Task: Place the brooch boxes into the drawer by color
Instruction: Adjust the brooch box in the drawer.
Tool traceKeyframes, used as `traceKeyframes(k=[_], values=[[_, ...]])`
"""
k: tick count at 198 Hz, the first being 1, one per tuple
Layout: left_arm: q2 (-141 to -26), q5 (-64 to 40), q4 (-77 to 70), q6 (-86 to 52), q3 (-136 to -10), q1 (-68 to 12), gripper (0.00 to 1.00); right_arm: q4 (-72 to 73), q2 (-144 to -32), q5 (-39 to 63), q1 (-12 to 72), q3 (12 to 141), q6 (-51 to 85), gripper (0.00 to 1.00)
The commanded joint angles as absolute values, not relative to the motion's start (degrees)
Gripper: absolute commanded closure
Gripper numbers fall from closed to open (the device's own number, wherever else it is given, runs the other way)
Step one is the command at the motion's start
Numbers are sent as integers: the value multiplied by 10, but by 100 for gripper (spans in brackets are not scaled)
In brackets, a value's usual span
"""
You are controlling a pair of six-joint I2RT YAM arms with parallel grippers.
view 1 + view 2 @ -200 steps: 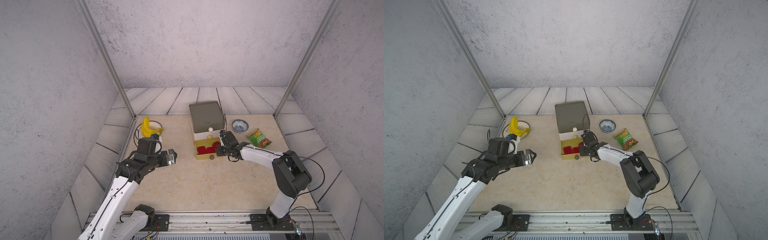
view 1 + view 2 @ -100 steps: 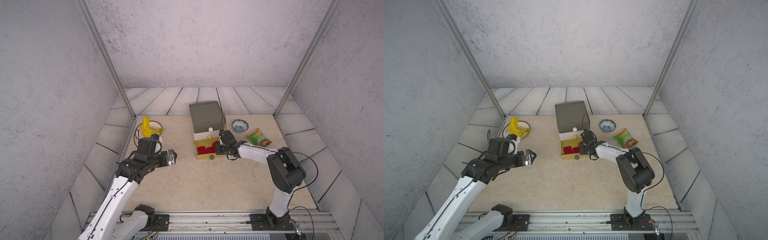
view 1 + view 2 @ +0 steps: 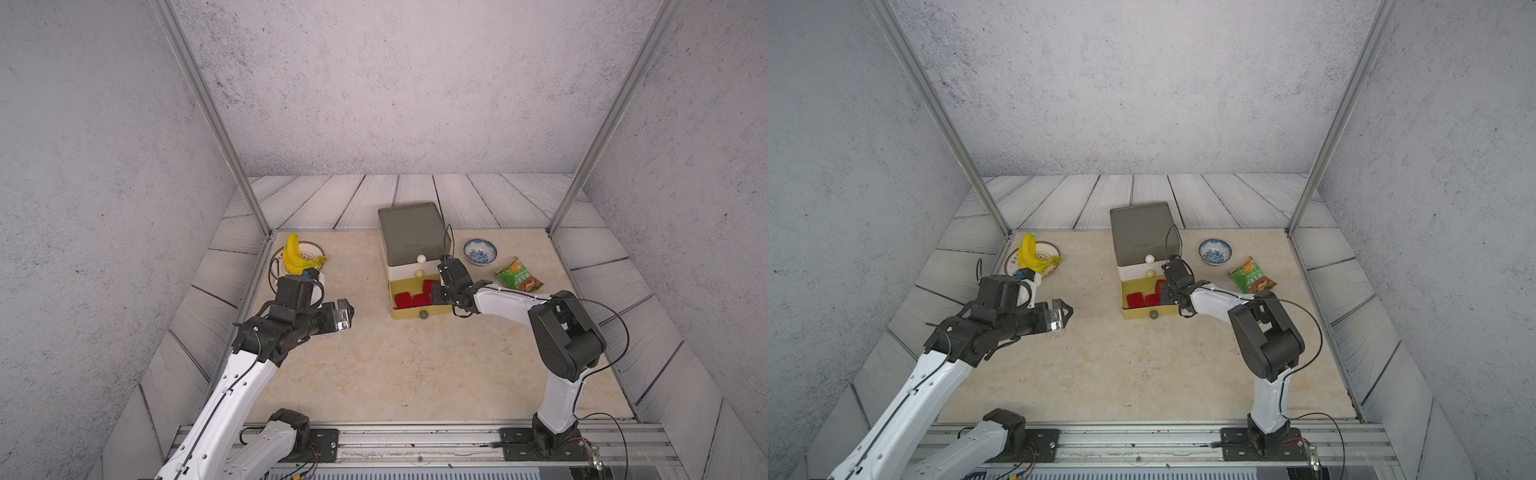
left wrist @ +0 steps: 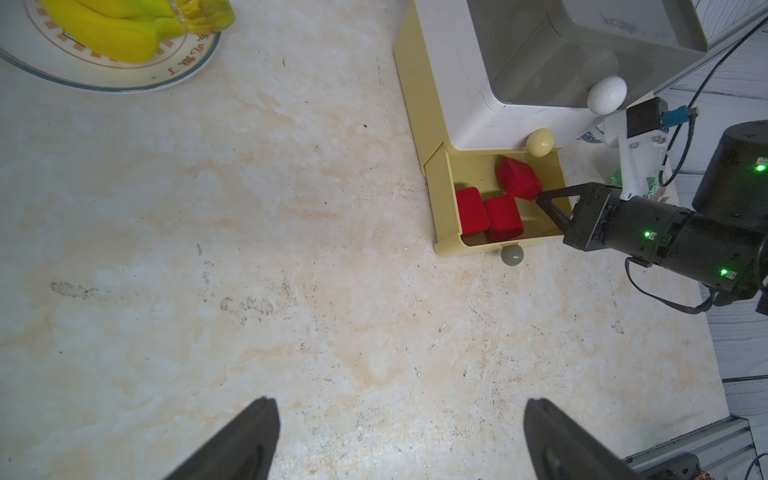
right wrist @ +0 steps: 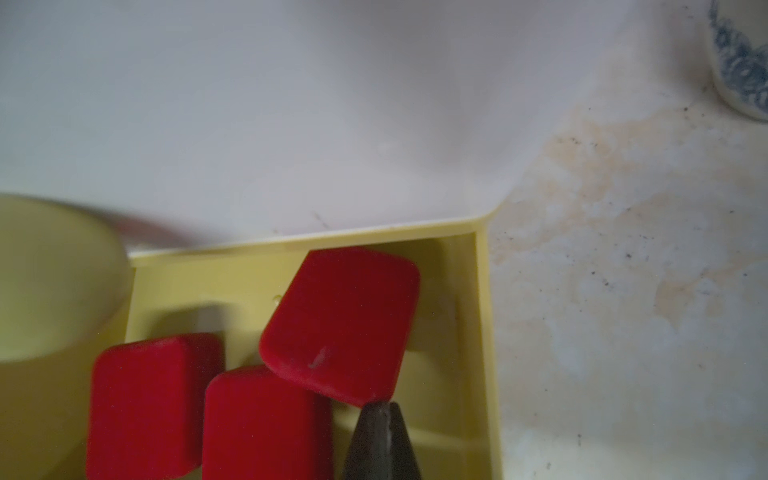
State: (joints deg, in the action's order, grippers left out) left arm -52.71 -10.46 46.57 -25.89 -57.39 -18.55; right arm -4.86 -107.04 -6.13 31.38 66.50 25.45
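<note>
Short of the drawer chest [image 3: 409, 226] the left gripper [image 4: 401, 403] gaped wide, empty; the right gripper [image 5: 380, 415], pinched shut and empty, sat tip-first in its pulled-out glossy yellow tier [image 4: 440, 216] beside three velvety, rounded red brooch boxes [image 4: 503, 216]; the shut tiers above [image 3: 401, 271] hid their contents.

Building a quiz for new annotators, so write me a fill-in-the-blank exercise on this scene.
1. The open yellow tier of the drawer holds ___ red brooch boxes.
2. That tier's knob is coloured ___.
3. The right hand, its tip by the tilted red box, is ___.
4. The left hand holds nothing and is ___.

Missing words: three; grey; shut; open.
</note>
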Motion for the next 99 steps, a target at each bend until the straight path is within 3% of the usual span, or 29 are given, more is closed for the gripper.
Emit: traceKeyframes(k=[1, 99], values=[[-529, -100, 469, -252, -589, -189, 2, -32, -1078, -73, 310, 685, 251, 100], [-525, -99, 471, -255, -586, -189, 2, -15, -1048, -37, 307, 648, 260, 100]])
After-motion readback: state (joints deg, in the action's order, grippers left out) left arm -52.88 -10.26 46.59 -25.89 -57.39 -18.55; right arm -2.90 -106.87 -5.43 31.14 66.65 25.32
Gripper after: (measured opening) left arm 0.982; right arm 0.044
